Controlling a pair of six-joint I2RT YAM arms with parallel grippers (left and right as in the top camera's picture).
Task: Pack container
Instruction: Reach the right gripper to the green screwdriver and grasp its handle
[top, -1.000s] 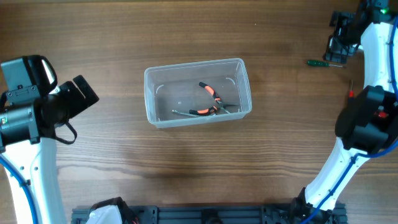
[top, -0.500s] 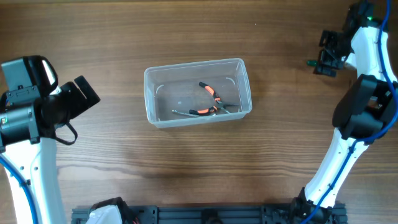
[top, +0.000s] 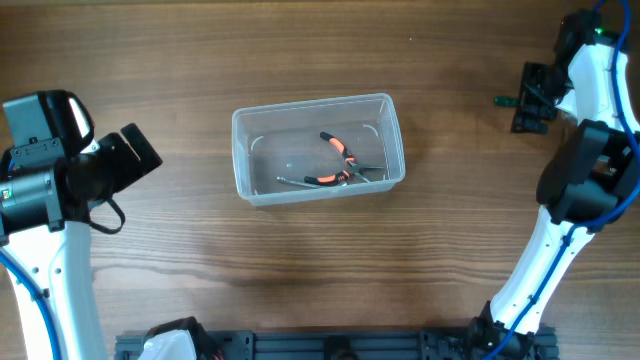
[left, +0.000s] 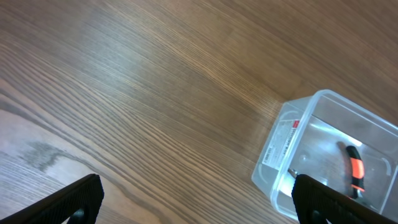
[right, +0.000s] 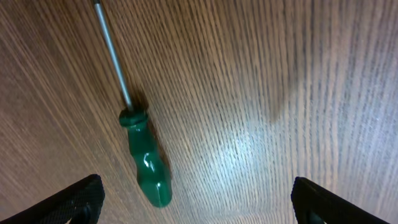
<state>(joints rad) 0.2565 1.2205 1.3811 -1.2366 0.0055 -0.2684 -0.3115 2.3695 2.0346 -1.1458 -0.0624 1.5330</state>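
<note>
We can find only one piece of writing: a white sticker with a red mark on the end wall of the container, its print too small to read. The clear container stands mid-surface, lidless, with orange-and-black pliers lying inside on its floor. The wooden surface bears no markings.

The right tool hangs over a green-handled screwdriver, its jaws spread wide and touching nothing. The screwdriver lies flat on the surface, well apart from the container. The left tool is also spread wide and empty, hovering off the container's left end.

Compared with a second ago, we see that the right tool has come down from the far edge toward the screwdriver. Half a second ago it covered the handle, and now the handle's end shows again beside it. The container, pliers and left arm have not shifted.
</note>
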